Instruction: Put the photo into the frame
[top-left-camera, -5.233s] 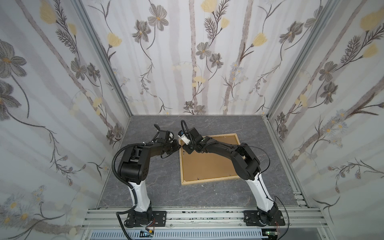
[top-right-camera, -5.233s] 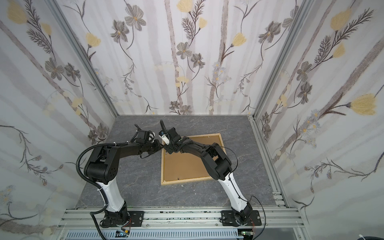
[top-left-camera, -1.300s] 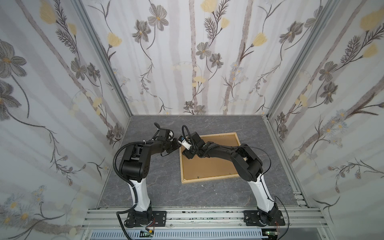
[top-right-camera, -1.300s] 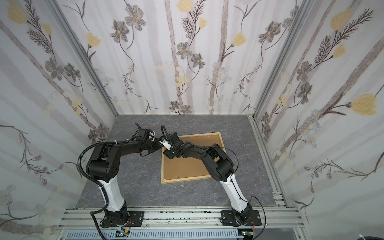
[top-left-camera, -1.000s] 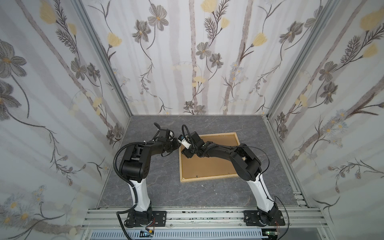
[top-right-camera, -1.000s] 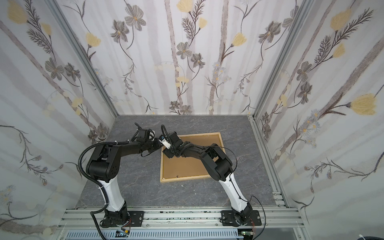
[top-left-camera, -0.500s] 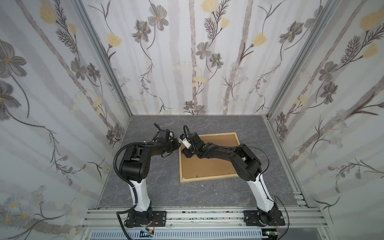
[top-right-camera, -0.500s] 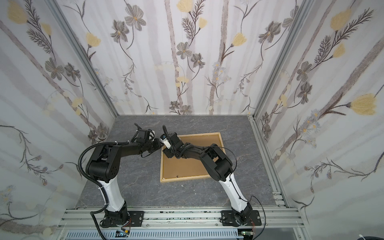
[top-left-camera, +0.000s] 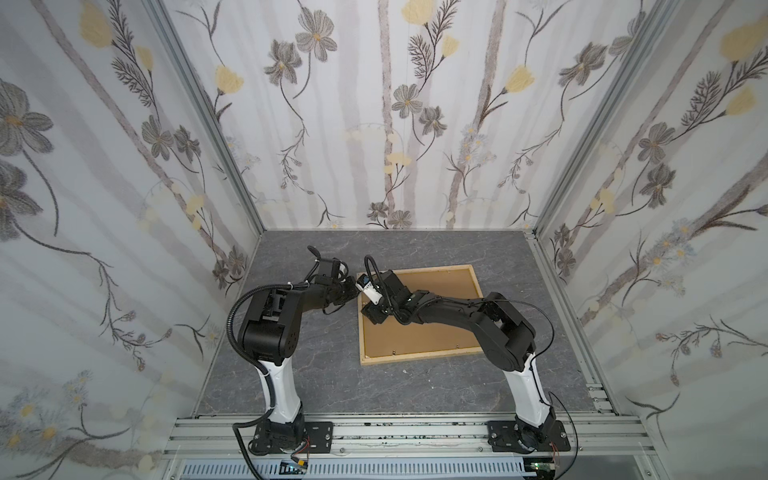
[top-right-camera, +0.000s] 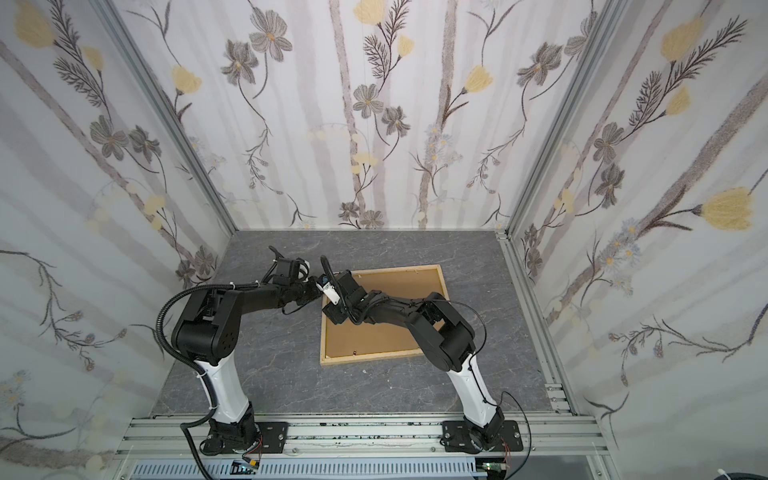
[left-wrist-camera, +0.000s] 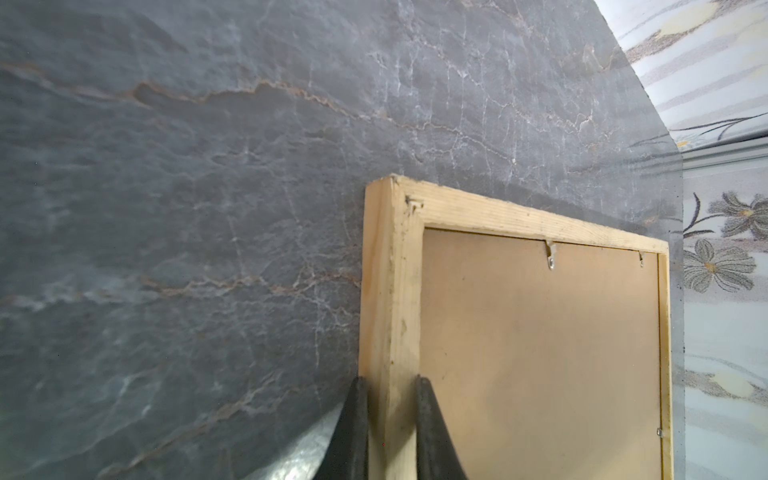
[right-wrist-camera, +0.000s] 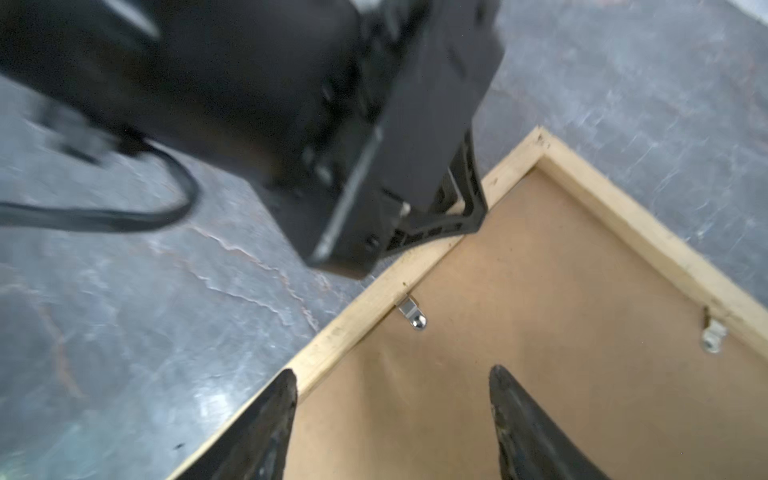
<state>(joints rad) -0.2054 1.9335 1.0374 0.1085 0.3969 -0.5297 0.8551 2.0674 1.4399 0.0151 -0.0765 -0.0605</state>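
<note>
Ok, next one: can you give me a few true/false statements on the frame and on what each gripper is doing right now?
1. The left gripper is closed on a side strip of the frame. True.
2. The right gripper is shut on a metal tab. False: its fingers stand apart above the backing panel, holding nothing.
3. The brown backing panel sits inside the frame. True.
4. The frame leans upright against the wall. False: it lies back up on the table.
</note>
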